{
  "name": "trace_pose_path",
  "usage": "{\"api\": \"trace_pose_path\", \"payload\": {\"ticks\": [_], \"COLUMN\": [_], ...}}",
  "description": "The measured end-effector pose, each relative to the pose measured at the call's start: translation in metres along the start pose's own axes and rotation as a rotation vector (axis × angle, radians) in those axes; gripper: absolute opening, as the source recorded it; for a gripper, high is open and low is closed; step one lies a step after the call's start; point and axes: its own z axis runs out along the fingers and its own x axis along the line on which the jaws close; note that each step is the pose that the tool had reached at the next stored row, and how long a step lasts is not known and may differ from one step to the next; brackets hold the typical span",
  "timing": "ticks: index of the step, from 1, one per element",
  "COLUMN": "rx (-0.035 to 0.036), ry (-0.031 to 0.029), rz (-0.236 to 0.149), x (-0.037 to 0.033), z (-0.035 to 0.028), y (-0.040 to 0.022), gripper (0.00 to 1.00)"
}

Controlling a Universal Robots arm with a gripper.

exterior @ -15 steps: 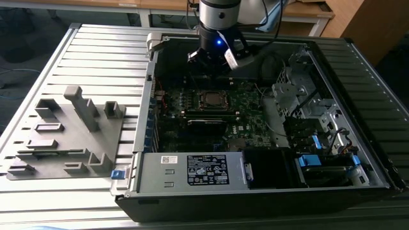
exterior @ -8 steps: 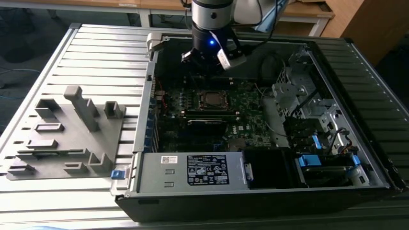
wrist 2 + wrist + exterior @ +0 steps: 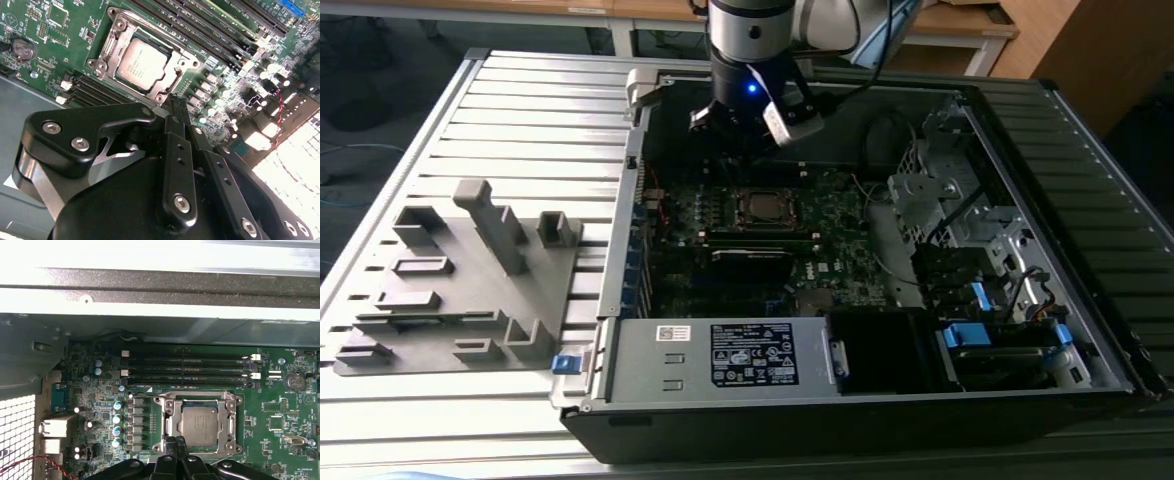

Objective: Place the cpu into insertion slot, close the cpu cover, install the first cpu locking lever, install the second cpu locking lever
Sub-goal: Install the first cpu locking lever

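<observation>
Black fingers point(image 3: 176, 150) of the tool point(image 3: 174, 441) sit closest to the lens in both wrist views, pressed together at their tips with nothing between them (clenched on air, as far as I can see). The tool hangs over the green circuit board point(image 3: 280, 410) just beside the socket point(image 3: 175, 412), inside the open computer case point(image 3: 854, 432) that lies on the slatted grey table point(image 3: 520, 110).

The chip point(image 3: 142, 62), silver-grey on top, lies flat in the socket. The cover point(image 3: 231, 420), a silver frame, looks folded down around it, so I judge the first two steps done. Whether either locking lever is hooked home I cannot tell: thin metal runs along the frame's sides, but the ends are unclear.

As for writing, the chip's top carries faint print, and a white label point(image 3: 751, 355) sits on the grey power box at the case's near side (none of it clear enough to quote). A grey parts tray point(image 3: 454, 270) lies on the table toward the exterior view's left.
</observation>
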Motion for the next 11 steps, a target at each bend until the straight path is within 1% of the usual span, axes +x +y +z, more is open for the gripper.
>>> {"api": "trace_pose_path", "payload": {"ticks": [4,11], "rx": [-0.0001,0.0000], "ry": [-0.0001,-0.0001], "rz": [0.000,0.000], "x": [-0.0001,-0.0006], "z": [-0.0027,-0.0106], "y": [0.0001,0.0005], "gripper": [0.11,0.11]}}
